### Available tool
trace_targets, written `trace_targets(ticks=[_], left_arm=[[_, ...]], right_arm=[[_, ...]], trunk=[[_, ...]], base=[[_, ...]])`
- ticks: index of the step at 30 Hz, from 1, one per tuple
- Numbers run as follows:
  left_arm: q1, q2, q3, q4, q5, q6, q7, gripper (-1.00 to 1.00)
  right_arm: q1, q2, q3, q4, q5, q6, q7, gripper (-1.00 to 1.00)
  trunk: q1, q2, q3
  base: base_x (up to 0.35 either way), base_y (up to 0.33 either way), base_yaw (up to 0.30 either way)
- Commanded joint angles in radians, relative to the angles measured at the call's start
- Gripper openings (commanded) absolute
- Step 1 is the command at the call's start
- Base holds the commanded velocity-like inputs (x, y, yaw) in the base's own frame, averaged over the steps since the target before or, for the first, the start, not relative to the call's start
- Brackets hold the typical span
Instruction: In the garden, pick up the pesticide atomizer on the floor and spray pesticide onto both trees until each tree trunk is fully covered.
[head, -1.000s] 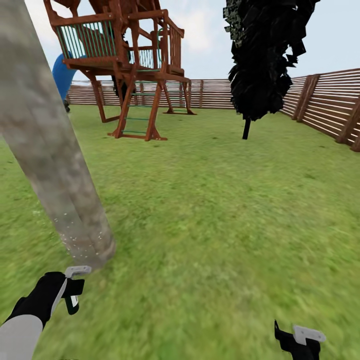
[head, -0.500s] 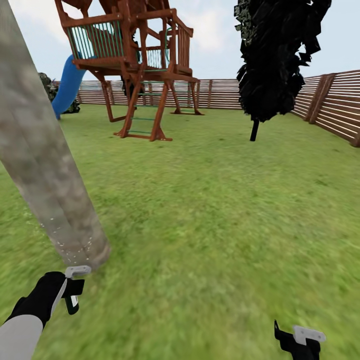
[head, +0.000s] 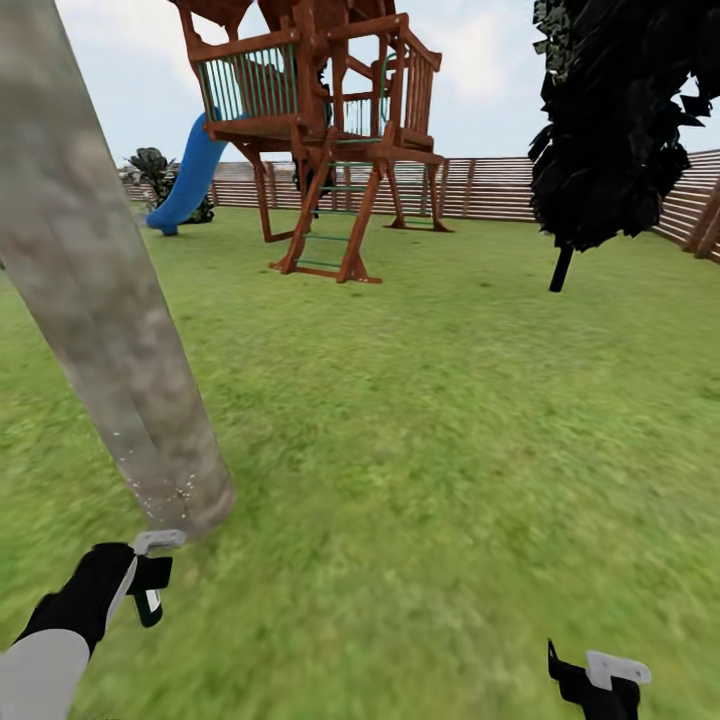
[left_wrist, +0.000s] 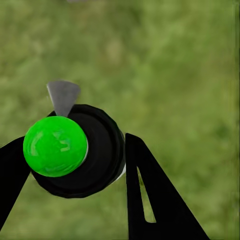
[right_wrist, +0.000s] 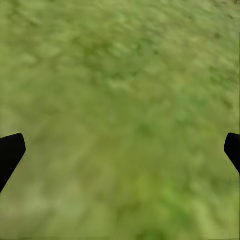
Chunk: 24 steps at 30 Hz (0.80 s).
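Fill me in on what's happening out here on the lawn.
The robot stands on the grass close to a thick tree trunk. Its left gripper is clamped on the pesticide atomizer, a black body with a green cap and grey nozzle, held low beside the trunk's base, where small pale specks show. The right gripper hangs open over bare grass. A wooden play tower and a dark conifer stand farther off.

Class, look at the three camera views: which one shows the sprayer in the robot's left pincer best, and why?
The left wrist view: the sprayer sits large between the left pincer fingers, its green cap and grey nozzle plain. In the head view the sprayer is small and mostly hidden by the pincer. The right wrist view looks at grass.
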Motion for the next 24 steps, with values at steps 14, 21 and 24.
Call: trace_targets(ticks=[14,21,24], left_arm=[[-0.001,-0.014,0.007,-0.011,0.028,-0.048,-0.008,-1.0],[-0.001,-0.014,0.006,-0.006,0.028,-0.048,-0.007,-1.0],[-0.001,-0.013,0.009,-0.012,0.028,-0.048,-0.007,-1.0]], right_arm=[[-0.001,-0.001,-0.009,0.0,0.009,-0.004,0.0,1.0],[-0.001,-0.001,-0.008,0.001,0.009,-0.004,0.001,1.0],[-0.001,-0.001,-0.009,0.0,0.009,-0.004,0.0,1.0]], trunk=[[0.0,0.0,-0.001],[0.0,0.0,-0.001],[0.0,0.0,-0.001]], base=[[0.11,-0.249,0.276],[0.033,-0.263,0.276],[0.092,-0.056,0.276]])
